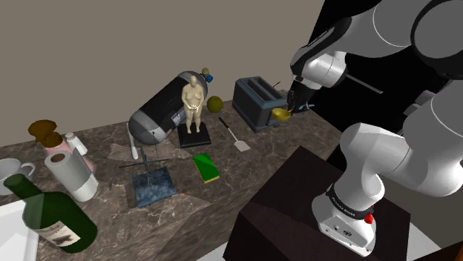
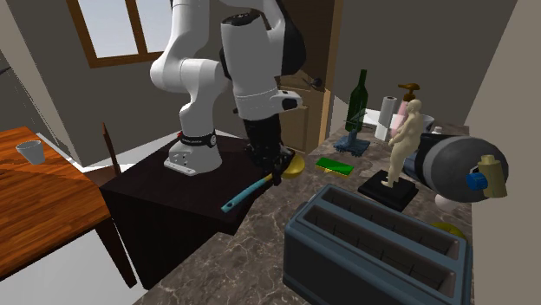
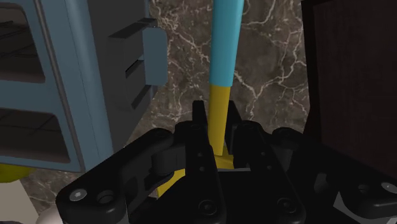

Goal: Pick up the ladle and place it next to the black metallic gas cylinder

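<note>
Pickup looks done: your gripper (image 3: 219, 119) clamps the ladle (image 2: 258, 184) by its yellow stem, right of centre in the shoulder view beside the toaster (image 1: 258, 101). Carrying it to the cylinder (image 1: 152, 117), centre-left, remains. The wrist view confirms the clasp; the second exterior view shows the blue handle.

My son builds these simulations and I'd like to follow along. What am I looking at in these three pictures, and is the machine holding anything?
It is a white robot arm on a dark box beside a marble counter. One picture looks down from beside the arm, one looks across the counter over a toaster, one comes from a camera on the hand. Also on the counter: a dark gas cylinder lying on its side, a figurine and a green bottle. The black gripper is shut on a ladle, yellow with a blue handle end, clasped between its fingers.
</note>
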`<state>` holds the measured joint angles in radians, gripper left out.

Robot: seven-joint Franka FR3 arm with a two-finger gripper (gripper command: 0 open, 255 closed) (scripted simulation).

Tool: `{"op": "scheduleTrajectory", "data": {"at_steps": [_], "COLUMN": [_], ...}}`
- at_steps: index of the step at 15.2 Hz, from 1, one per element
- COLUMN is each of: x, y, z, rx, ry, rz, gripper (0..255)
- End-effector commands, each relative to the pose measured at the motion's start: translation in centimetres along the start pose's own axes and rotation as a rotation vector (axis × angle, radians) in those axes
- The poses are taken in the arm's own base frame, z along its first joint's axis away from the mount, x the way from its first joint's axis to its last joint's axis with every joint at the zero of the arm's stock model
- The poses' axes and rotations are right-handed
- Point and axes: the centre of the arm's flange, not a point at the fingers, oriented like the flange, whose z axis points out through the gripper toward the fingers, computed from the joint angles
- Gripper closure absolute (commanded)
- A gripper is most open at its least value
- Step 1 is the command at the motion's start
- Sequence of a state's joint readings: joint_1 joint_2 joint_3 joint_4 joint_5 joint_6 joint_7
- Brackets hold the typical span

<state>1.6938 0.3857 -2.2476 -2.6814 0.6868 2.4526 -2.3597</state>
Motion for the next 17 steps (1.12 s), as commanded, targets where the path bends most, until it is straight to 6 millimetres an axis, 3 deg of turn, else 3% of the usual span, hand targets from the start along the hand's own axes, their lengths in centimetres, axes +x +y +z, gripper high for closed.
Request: {"op": "scheduleTrajectory", "data": {"at_steps": [1, 17], "x": [0.0, 0.7], "y": [0.1, 1.5], "z": [-1.0, -9.4], "rx": [0.000, 0.000], "ry": [0.001, 0.001], "rz": [0.000, 0.000], "gripper": [255, 255]}}
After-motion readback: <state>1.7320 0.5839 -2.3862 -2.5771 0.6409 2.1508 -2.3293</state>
